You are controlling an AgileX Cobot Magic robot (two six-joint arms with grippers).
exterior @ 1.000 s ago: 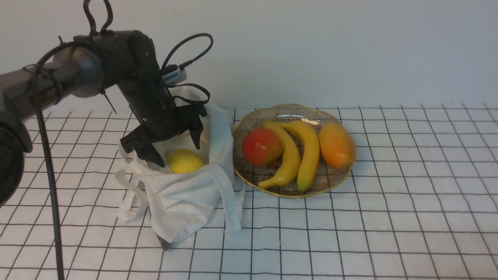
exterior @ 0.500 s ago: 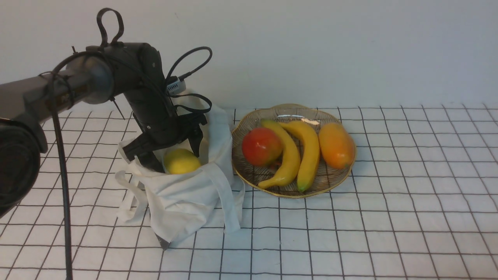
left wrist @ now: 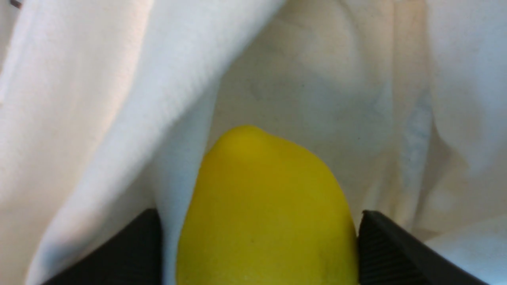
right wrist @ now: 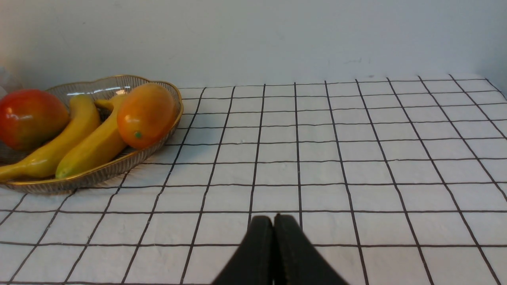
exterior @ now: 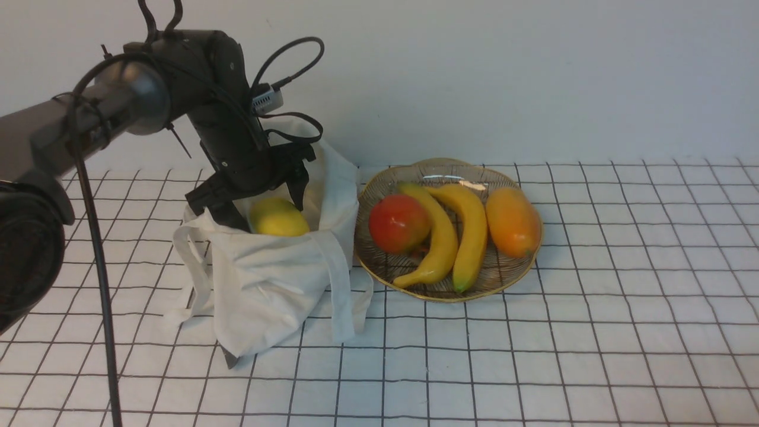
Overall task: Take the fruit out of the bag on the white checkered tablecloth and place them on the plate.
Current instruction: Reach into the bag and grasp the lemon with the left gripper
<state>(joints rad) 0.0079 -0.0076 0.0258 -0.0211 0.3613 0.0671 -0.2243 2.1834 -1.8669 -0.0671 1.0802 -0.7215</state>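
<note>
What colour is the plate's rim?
Gold; clearest on the plate in the right wrist view.

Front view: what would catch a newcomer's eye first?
The black left gripper is open around a bright yellow lemon at the mouth of the white bag, on the left. Right of it, a gold-rimmed plate holds two bananas, an orange mango and a red fruit on the checkered tablecloth.

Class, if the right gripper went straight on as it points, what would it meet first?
Probably the tablecloth, short of the pale wall: the right gripper aims slightly down along the white checkered tablecloth, though its height above it is unclear.
</note>
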